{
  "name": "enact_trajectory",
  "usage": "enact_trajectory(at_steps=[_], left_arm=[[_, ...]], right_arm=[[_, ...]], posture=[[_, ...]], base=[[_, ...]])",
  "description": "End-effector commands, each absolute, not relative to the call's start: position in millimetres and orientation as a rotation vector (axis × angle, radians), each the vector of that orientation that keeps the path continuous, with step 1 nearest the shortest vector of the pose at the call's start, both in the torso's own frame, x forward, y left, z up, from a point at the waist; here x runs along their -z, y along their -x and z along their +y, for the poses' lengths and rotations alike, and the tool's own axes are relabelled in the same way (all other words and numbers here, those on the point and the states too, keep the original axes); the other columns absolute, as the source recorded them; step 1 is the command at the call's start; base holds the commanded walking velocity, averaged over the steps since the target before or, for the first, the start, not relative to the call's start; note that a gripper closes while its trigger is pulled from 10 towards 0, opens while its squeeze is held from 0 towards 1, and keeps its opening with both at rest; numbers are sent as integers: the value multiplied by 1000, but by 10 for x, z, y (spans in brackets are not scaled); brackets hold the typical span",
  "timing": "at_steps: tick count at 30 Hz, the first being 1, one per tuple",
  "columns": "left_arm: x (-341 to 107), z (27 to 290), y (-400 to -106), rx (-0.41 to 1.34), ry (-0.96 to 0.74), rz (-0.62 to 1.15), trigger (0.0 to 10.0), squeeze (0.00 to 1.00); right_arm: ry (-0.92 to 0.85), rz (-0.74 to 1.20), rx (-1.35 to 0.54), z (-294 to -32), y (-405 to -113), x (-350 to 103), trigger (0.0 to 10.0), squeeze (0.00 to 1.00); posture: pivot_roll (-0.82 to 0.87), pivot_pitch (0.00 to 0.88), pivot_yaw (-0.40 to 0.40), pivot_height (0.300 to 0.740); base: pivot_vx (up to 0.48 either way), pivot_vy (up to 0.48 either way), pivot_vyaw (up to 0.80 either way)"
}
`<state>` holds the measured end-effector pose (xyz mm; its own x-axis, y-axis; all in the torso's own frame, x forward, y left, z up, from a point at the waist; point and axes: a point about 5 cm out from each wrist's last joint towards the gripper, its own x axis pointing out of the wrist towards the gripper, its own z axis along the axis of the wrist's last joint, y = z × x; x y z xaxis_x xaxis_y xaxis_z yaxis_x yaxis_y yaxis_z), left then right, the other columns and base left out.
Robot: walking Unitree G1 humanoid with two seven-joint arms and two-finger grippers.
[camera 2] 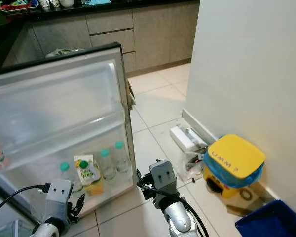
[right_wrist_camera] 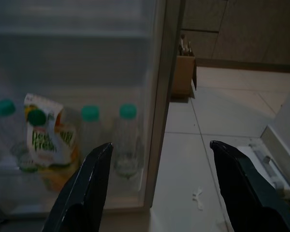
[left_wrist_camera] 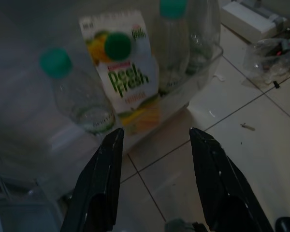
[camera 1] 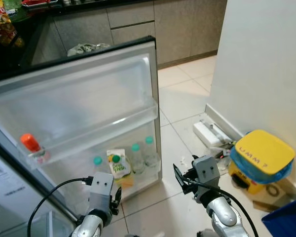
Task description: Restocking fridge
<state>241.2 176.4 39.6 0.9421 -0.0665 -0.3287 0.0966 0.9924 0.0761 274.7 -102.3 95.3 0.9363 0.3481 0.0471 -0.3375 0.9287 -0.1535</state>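
Observation:
The fridge door [camera 1: 89,94] stands open in front of me. Its lower shelf holds three clear bottles with green caps [camera 1: 136,158] and a Peel Fresh juice pouch [camera 1: 118,167]. An orange-capped bottle [camera 1: 30,145] sits at the left end of the upper door shelf. My left gripper [left_wrist_camera: 155,133] hangs open and empty low before the lower shelf, in line with the pouch [left_wrist_camera: 125,72]. Over the tiled floor, my right gripper [right_wrist_camera: 160,144] is open and empty just off the door's free edge, facing the bottles [right_wrist_camera: 127,140].
A yellow-lidded bin [camera 1: 264,154] lined with a blue bag stands against the white wall on the right, beside a white box [camera 1: 209,132] and small clutter. A blue container [camera 1: 286,219] fills the near right corner. Grey kitchen cabinets [camera 1: 138,19] lie beyond the door.

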Motion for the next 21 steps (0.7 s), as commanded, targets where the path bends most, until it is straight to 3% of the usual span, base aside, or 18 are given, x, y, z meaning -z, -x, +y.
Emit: enact_trajectory(at_steps=[1, 10, 21], left_arm=[[-375, 1780, -2400, 70, -87, 344, 10000, 0], [-373, 1771, -2407, 66, -86, 346, 10000, 0], [-382, 1757, -2423, 65, -82, 342, 10000, 0]], right_arm=[[140, -67, -353, -1018, -2740, -930, 10000, 0], [141, -68, -357, -1023, -2736, -931, 10000, 0], [159, -56, -359, -1021, -2736, -910, 10000, 0]], posture=[[-75, 126, 63, 702], [-77, 127, 60, 740], [-76, 128, 56, 740]], base=[[0, 0, 0], [0, 0, 0], [0, 0, 0]])
